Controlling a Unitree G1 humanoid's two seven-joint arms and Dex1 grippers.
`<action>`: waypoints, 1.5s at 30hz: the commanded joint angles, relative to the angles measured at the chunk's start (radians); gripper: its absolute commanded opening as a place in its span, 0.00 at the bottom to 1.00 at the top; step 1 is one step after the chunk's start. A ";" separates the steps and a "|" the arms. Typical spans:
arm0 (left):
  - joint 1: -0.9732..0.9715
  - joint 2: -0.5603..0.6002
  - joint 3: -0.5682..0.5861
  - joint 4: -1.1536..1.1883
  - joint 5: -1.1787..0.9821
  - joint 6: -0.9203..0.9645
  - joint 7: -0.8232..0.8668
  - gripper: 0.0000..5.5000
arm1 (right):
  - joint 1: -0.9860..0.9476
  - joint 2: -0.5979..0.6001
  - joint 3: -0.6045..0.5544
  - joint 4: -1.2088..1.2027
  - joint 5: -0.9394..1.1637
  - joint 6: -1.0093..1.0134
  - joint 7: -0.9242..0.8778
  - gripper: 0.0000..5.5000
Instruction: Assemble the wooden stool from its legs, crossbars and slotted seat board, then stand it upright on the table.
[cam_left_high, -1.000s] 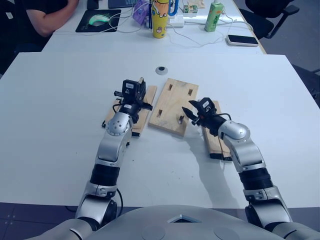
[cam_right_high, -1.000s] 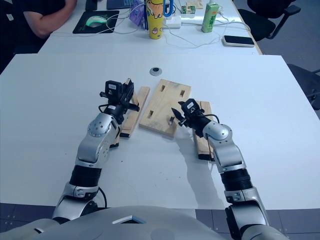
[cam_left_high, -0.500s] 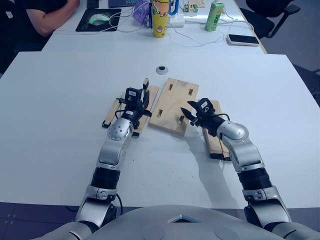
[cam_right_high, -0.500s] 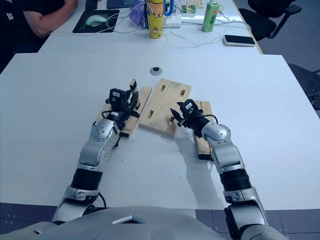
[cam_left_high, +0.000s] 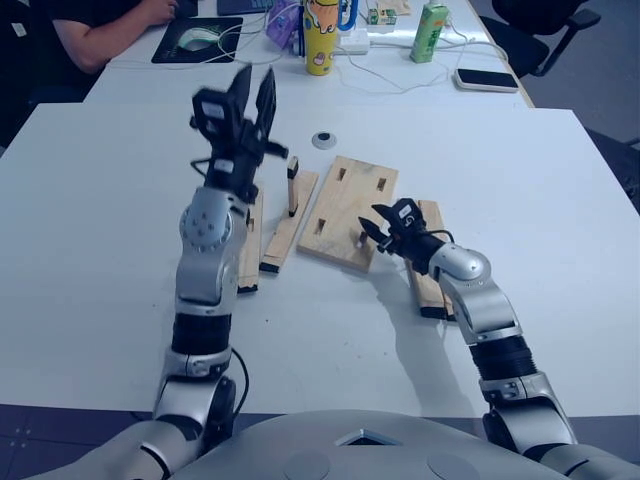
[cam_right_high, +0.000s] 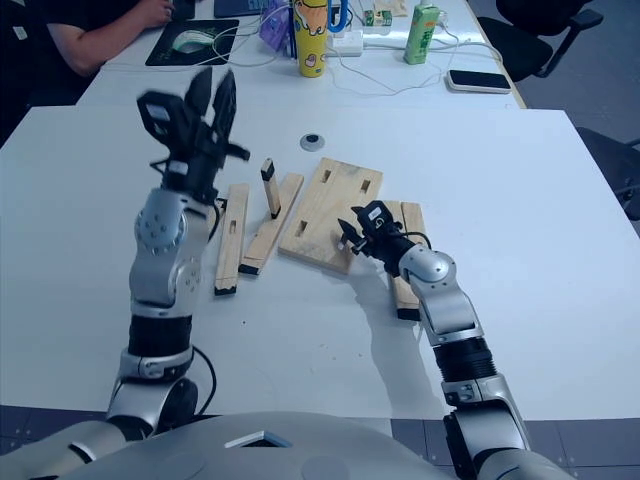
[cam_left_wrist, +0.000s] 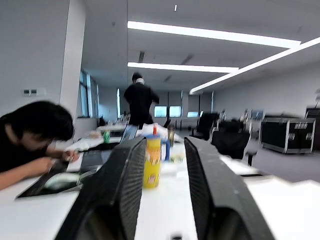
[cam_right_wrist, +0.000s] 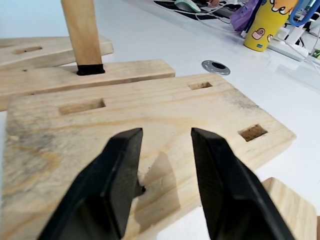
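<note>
On the white worktop (cam_left_high: 100, 200), the right end effector (cam_left_high: 368, 221), fingers apart, is at the 5 o'clock edge of the pale, four-slotted wooden seat board (cam_left_high: 350, 205). At the board's 9 o'clock, a short wooden peg (cam_left_high: 292, 185) stands upright on a flat wooden bar (cam_left_high: 280, 240). The left end effector (cam_left_high: 255, 85), fingers spread and empty, is raised high at 10 o'clock.

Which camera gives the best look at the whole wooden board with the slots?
Either eye view: the slotted seat board lies flat, nearly all in sight, the right gripper at its right edge. The right wrist view shows part of it close up. The left wrist view points across the room.
</note>
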 joint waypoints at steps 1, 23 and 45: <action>-0.107 -0.009 -0.009 0.152 -0.019 0.049 -0.040 0.12 | -0.022 0.016 0.014 0.015 -0.017 -0.014 -0.016 0.33; -0.255 -0.019 -0.049 0.327 0.106 -0.058 -0.039 0.00 | -0.016 0.062 0.030 0.030 -0.039 -0.029 -0.040 0.33; -0.179 -0.026 0.026 0.381 0.058 -0.144 -0.041 0.00 | -0.033 0.092 0.034 0.054 -0.086 -0.125 -0.113 0.33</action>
